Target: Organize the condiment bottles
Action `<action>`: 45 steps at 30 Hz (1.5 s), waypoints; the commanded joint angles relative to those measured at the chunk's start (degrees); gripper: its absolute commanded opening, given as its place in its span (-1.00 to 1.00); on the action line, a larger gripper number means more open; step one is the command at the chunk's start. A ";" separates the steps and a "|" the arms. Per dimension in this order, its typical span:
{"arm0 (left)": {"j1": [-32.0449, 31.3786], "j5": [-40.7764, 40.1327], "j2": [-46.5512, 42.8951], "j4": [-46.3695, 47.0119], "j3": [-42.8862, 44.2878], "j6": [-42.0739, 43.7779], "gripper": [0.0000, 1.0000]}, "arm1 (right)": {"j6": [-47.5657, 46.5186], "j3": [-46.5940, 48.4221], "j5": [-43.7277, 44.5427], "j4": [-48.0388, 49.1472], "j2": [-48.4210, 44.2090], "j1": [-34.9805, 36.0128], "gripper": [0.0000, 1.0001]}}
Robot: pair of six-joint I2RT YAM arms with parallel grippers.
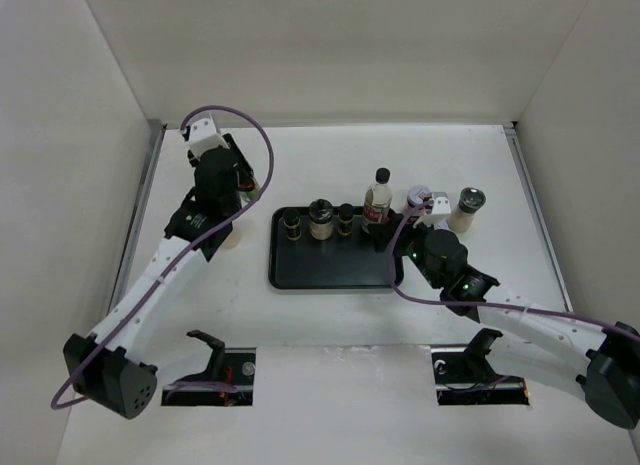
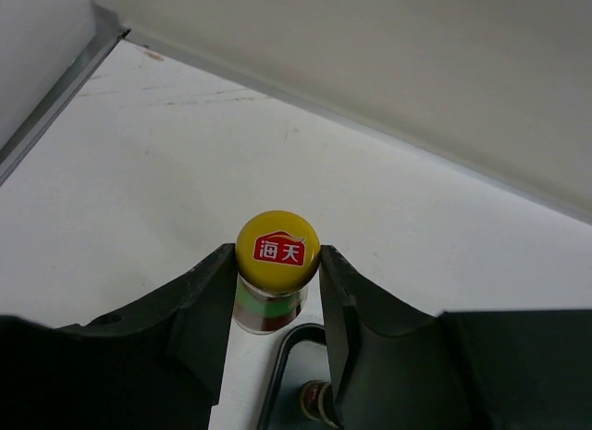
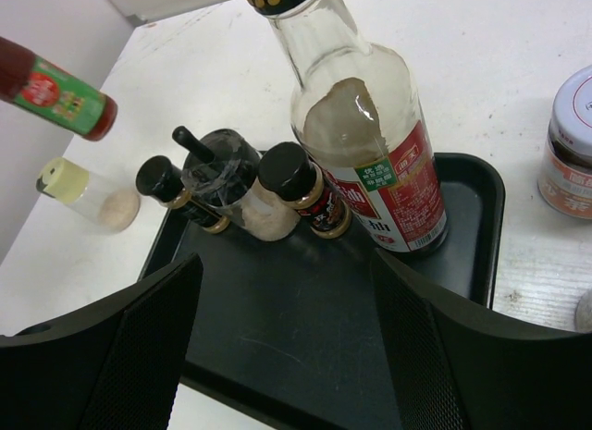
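My left gripper (image 2: pixel 277 275) is shut on the neck of the slim yellow-capped sauce bottle (image 2: pixel 277 250), left of the black tray (image 1: pixel 335 270). The bottle's red-green body (image 3: pixel 57 99) shows raised in the right wrist view. On the tray's far side stand a tall clear black-capped bottle (image 3: pixel 370 143), two short black-lidded jars (image 3: pixel 301 185) (image 3: pixel 171 185) and a clear grinder jar (image 3: pixel 231 176). My right gripper (image 3: pixel 287 328) is open and empty over the tray's near part. My left gripper (image 1: pixel 240 185) and right gripper (image 1: pixel 398 240) also show in the top view.
A pale-lidded jar (image 3: pixel 88 194) is on the table left of the tray. A white-lidded jar (image 1: pixel 418 198) and a dark-lidded jar (image 1: pixel 466 207) stand right of the tray. White walls close in the back and both sides.
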 commanded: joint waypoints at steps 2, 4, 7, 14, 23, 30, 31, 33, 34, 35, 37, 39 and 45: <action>-4.18 -4.41 -8.59 5.77 1.20 1.03 -0.54 | 0.58 0.33 -0.19 3.80 -1.23 -0.22 0.54; -7.08 -5.73 -10.53 3.75 0.15 1.46 -0.54 | 0.49 0.16 -0.19 4.24 -1.41 -0.22 0.54; -12.44 -8.19 -13.43 1.90 -3.01 1.82 -0.54 | 0.58 0.07 -0.11 4.33 -1.59 -0.22 0.54; -23.87 -13.11 -17.22 -1.09 -10.13 0.42 -0.55 | 0.58 -0.11 0.25 4.42 -1.59 -0.75 0.55; -32.76 -15.31 -13.89 2.85 -15.50 -3.45 -0.55 | 0.49 -0.28 0.33 4.42 -1.68 -1.19 0.55; -33.64 -15.05 -12.03 7.33 -20.33 -3.89 -0.54 | 0.49 -0.28 0.33 4.42 -1.32 -1.27 0.55; -33.72 -15.05 -11.95 8.21 -21.29 -3.90 -0.54 | 0.49 -0.28 0.33 4.42 -1.32 -1.27 0.55; -33.72 -14.70 -11.86 9.80 -23.14 -4.07 -0.53 | 0.49 -0.28 0.33 4.42 -1.32 -1.27 0.55; -33.99 -14.61 -11.77 10.06 -23.84 -4.42 -0.52 | 0.49 -0.28 0.33 4.42 -1.41 -1.27 0.55; -34.16 -14.61 -11.77 10.15 -24.37 -4.77 -0.49 | 0.40 -0.28 0.33 4.42 -1.50 -1.19 0.55; -34.51 -14.79 -12.12 10.94 -25.95 -5.65 -0.37 | 0.40 -0.28 0.33 4.42 -1.67 -1.27 0.56; -34.52 -14.79 -12.82 12.00 -27.80 -6.53 -0.24 | 0.40 -0.28 0.33 4.42 -1.76 -1.27 0.56; -34.95 -15.40 -16.95 12.88 -31.14 -7.32 0.30 | 0.40 -0.28 0.33 4.42 -1.50 -1.10 0.57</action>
